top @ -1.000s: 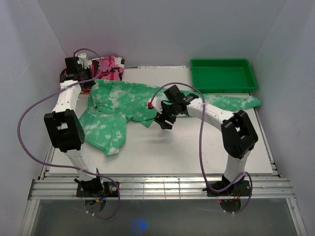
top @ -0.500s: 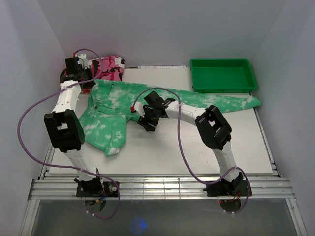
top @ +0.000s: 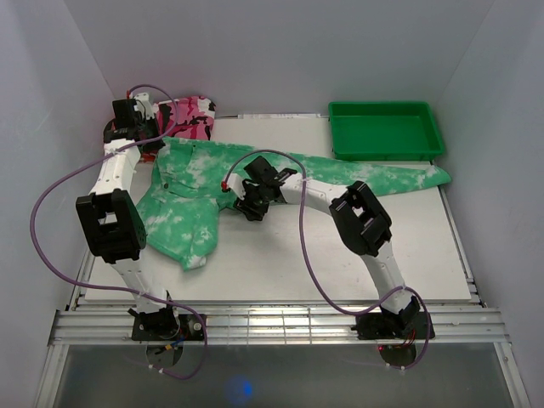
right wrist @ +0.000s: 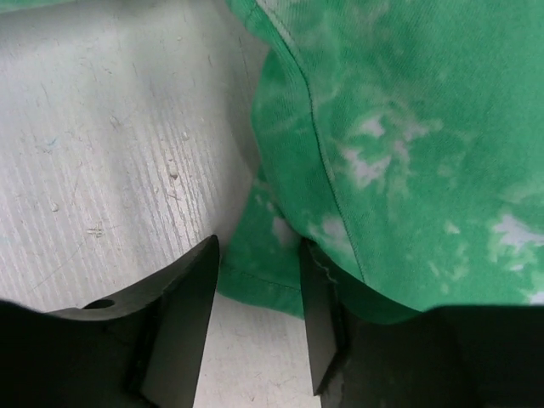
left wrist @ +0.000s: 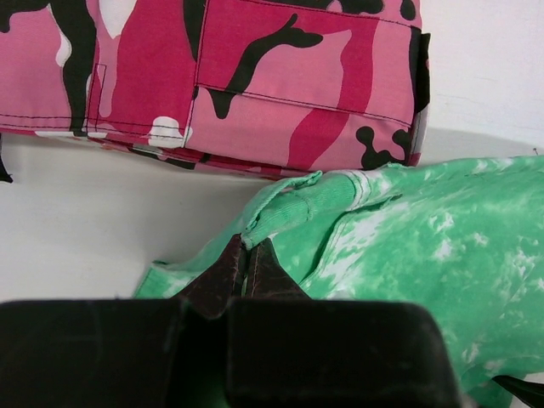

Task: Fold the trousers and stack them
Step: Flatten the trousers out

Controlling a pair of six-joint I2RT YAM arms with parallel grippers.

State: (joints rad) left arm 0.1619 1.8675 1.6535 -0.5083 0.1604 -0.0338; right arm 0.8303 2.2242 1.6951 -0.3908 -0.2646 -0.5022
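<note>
White table (top: 340, 263) bears trousers (top: 191, 183) beside tray (top: 384, 155); left pincer (left wrist: 246, 255) clenched on waistband (left wrist: 297, 191), right pincer (right wrist: 257, 255) parted around hem (right wrist: 263, 291).

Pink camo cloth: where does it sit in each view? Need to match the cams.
Top external: pink camo cloth in the upper left of the picture, just beyond the trousers.
Left wrist: it spans the top of the picture, above the trousers.
Right wrist: not in it.
Shared landmark: the green tie-dye trousers, seen in all three views.
</note>
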